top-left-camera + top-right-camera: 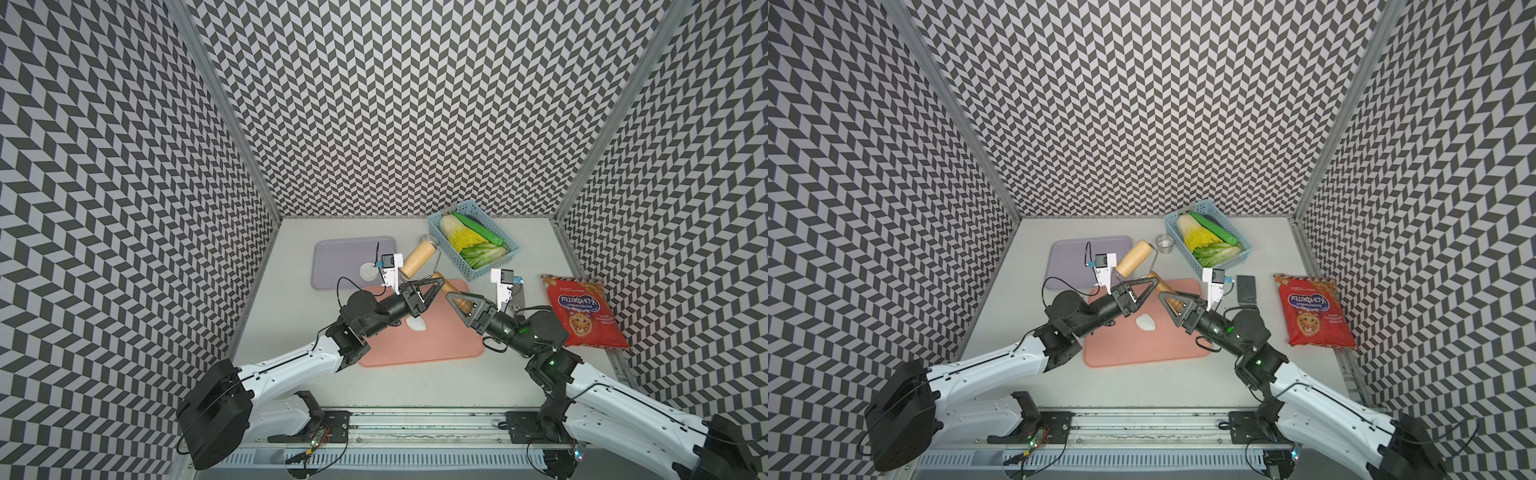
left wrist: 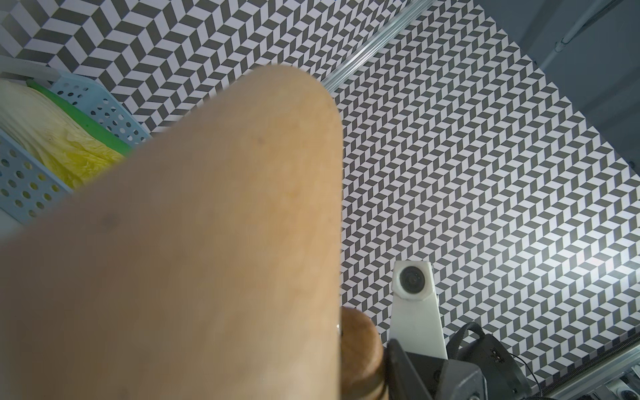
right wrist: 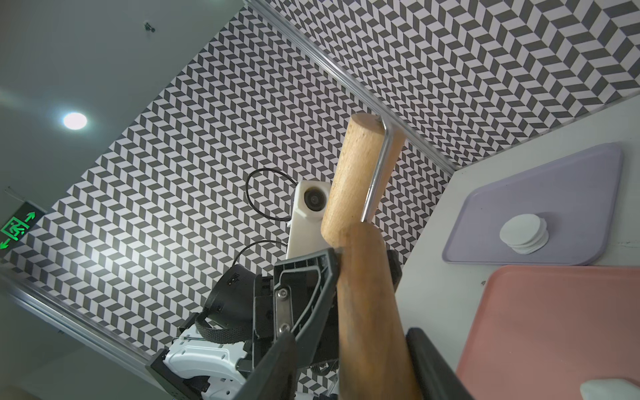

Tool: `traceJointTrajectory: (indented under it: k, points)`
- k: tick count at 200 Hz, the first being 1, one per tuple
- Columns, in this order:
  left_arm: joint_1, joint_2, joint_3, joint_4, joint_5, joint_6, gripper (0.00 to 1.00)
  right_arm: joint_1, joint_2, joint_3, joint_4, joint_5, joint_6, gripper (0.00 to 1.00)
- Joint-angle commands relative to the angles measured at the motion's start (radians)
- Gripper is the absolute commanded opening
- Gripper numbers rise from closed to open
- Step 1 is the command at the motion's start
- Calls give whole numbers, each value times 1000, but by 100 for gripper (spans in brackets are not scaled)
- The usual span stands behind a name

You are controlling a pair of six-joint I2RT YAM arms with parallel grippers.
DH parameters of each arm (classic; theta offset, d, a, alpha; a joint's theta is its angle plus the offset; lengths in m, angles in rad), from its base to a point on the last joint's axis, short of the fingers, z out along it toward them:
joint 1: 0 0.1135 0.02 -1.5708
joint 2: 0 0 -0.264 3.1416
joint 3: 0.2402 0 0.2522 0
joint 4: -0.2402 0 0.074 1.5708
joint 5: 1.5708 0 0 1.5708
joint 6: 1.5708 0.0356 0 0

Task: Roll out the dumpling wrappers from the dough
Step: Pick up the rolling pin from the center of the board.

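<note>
Left end effector [image 1: 1152,286] is clamped on the rolling pin handle [image 3: 367,304]. Right end effector [image 1: 1165,297] has its jaws apart around the handle. The dough [image 1: 1145,322] lies on the pink mat [image 1: 1142,353], below both and towards the robot, nearer the left arm. The dumpling wrappers [image 3: 523,235] sit stacked on the purple tray [image 3: 519,180].

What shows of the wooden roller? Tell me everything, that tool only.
The wooden roller is a pale, smooth wood cylinder on a bent metal rod, with a darker brown turned handle. It is held tilted in the air, cylinder uppermost, above the pink mat's far edge. The left pincer clamps the handle near the cylinder; the right pincer's jaws stand open around the handle's lower end. The dough lies apart on the mat.
</note>
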Motion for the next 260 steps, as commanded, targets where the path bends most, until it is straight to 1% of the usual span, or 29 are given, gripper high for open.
traceJointTrajectory:
  k: [1,11,24,44,54,66,79,95,105,117,124,143,156,177,198,207,218,223,231,238,260]
  points:
    - [-1,-29,-14,22,-9,18,0,6,-20,39,-5,19,-25,63]
    - [0,-37,-17,22,-12,21,0,6,-20,43,-21,23,-30,67]
    - [1,-46,-21,18,-19,22,0,7,-21,41,-10,16,-29,66]
    - [0,-55,-19,8,-26,30,0,7,-15,40,7,3,-24,56]
    - [0,-58,-21,5,-28,30,0,6,-11,40,4,1,-22,53]
    - [4,-62,-23,5,-28,28,0,7,-13,36,-1,11,-19,43]
    - [6,-69,-25,4,-31,28,0,7,-22,23,10,15,-14,42]
    - [5,-68,-25,-4,-27,30,0,7,-29,22,9,18,-13,37]
    - [6,-62,-23,-4,-20,27,0,7,-29,26,5,18,-16,39]
    - [5,-57,-25,3,-12,20,0,7,-27,33,-8,20,-20,53]
    - [5,-55,-26,8,-9,19,0,7,-27,37,-17,23,-22,57]
    - [5,-55,-28,9,-12,18,0,7,-26,37,-17,24,-26,59]
    - [5,-56,-28,6,-15,20,0,7,-20,35,0,9,-25,52]
    - [5,-53,-28,10,-16,18,0,7,-10,42,2,4,-23,48]
    - [3,-43,-28,14,-6,13,0,6,-4,44,4,11,-21,36]
    - [3,-40,-29,16,-5,11,0,7,-2,44,5,14,-22,30]
    - [2,-40,-29,18,-4,9,0,5,2,48,-1,15,-23,28]
    - [0,-40,-30,19,-5,9,0,6,4,49,-4,15,-25,22]
    - [1,-38,-30,19,-3,10,0,7,7,49,-4,14,-26,8]
    - [0,-38,-29,19,-1,10,0,7,7,48,-4,17,-24,0]
    - [0,-41,-28,9,-5,20,0,7,8,53,-22,22,-30,0]
